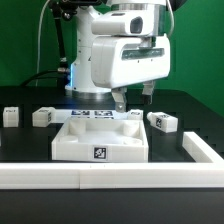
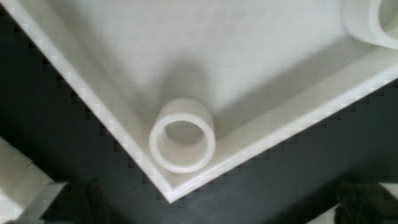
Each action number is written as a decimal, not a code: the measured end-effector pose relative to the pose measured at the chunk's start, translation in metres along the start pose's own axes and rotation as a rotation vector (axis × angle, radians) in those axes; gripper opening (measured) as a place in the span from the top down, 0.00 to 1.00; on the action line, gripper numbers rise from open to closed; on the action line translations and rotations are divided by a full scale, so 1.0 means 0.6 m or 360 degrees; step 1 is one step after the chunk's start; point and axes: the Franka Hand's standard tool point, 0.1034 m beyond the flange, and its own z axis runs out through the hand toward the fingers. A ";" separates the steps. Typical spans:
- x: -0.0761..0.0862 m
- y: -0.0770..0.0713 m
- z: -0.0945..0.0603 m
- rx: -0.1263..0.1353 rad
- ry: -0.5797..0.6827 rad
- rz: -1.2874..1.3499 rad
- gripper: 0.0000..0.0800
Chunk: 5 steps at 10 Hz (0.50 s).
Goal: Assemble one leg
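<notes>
Fingers [image 1: 120,100] of the Panda arm hang spread wide apart with nothing between them, above the far edge of the square tabletop [image 1: 75,150], which lies flat on the black table [image 1: 20,145] with a tag on its front wall. The wrist view looks straight down into one corner of that tabletop [image 2: 107,60], where a round socket [image 2: 185,135] stands empty. The nearest leg [image 1: 162,122] lies on the table just beside the tabletop, on the exterior view's right, apart from the fingers. A second leg [image 1: 42,116] and a third leg [image 1: 10,115] lie on the exterior view's left. A white rail [image 1: 100,178] runs along the front of the table.
</notes>
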 end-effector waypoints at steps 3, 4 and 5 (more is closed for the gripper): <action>-0.009 -0.010 0.010 -0.0003 -0.0018 -0.0204 0.19; -0.023 -0.025 0.022 0.0019 -0.0047 -0.0359 0.19; -0.033 -0.033 0.031 0.0047 -0.0083 -0.0467 0.19</action>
